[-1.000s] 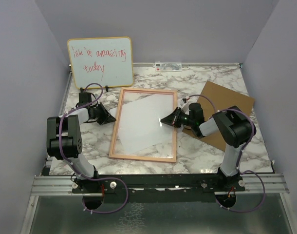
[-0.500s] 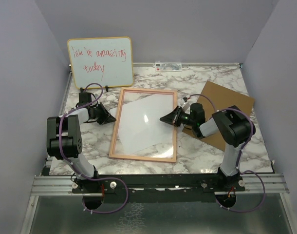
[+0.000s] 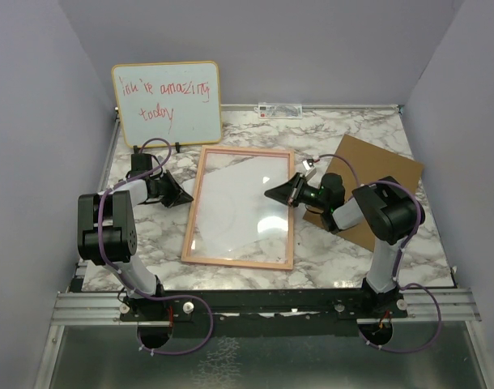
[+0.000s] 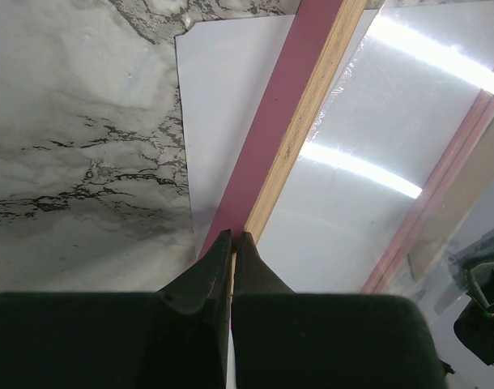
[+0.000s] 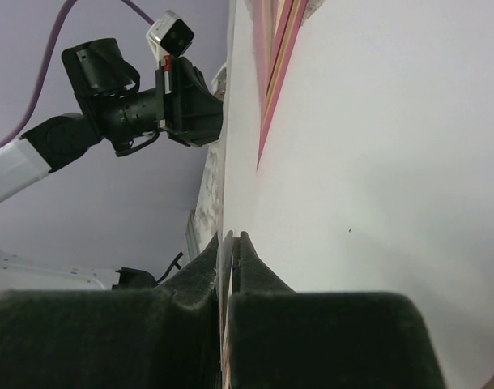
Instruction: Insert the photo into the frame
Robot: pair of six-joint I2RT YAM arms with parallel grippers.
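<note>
The frame (image 3: pixel 239 261), a thin pinkish wood rectangle, lies flat mid-table. The photo (image 3: pixel 235 203) lies under it white side up and skewed. One corner (image 4: pixel 223 105) pokes out past the left rail (image 4: pixel 279 121). My right gripper (image 3: pixel 269 194) is shut on the clear cover sheet's right edge, and the thin sheet shows between its tips (image 5: pixel 232 236). The white surface (image 5: pixel 376 162) fills that view, with frame rails (image 5: pixel 273 73) beyond. My left gripper (image 3: pixel 190 197) is shut, with its tips (image 4: pixel 232 236) at the left rail and nothing visible between them.
A brown backing board (image 3: pixel 376 170) lies at the right, under my right arm. A yellow-edged whiteboard (image 3: pixel 167 101) with red writing leans at the back left. A small label strip (image 3: pixel 279 108) sits by the back wall. Grey walls enclose the marble table (image 3: pixel 150 235).
My right gripper has shifted slightly toward the back with the clear sheet's edge, and the glare on the sheet has changed. The left gripper has not moved.
</note>
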